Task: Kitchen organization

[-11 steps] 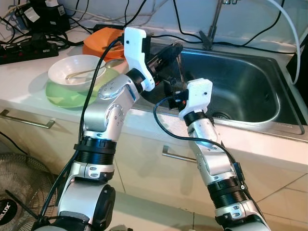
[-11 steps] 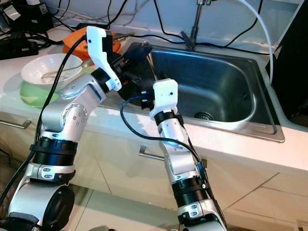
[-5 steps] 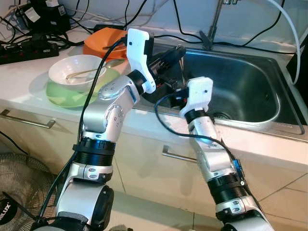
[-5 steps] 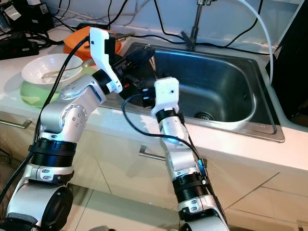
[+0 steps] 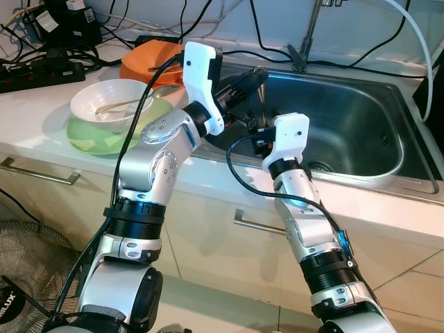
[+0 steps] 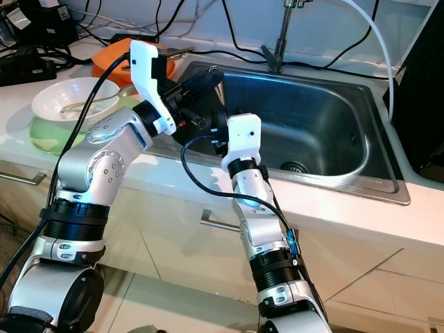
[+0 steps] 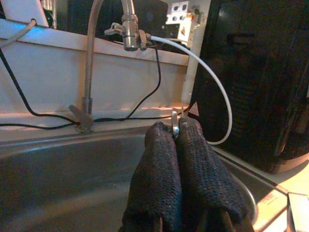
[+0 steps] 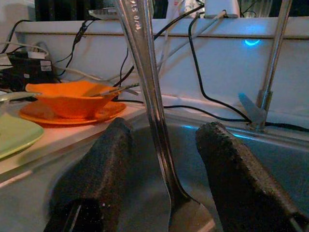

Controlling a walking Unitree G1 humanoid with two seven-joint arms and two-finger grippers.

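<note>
Your left gripper (image 7: 175,137) is pinched tight on the handle of a metal utensil (image 8: 147,92), with only a sliver of steel showing between the two pressed fingers (image 7: 159,164); it hangs over the near-left corner of the sink (image 5: 361,118), and the utensil hangs down from it toward the basin.

Your right gripper (image 8: 161,145) sits just beside it, also at the sink's near-left edge; its fingers (image 8: 104,159) stand wide apart on either side of the utensil's shaft, touching nothing, with the shaft running down the gap between them to the rounded bowl of a spoon.

Left of the sink, on the counter (image 5: 41,132), you have a white bowl (image 5: 111,100) on a green plate (image 5: 87,135); behind them, nearer the sink's back-left corner, an orange bowl (image 8: 72,99) sits on an orange plate (image 8: 104,112); the tap (image 7: 89,72) rises behind the sink.
</note>
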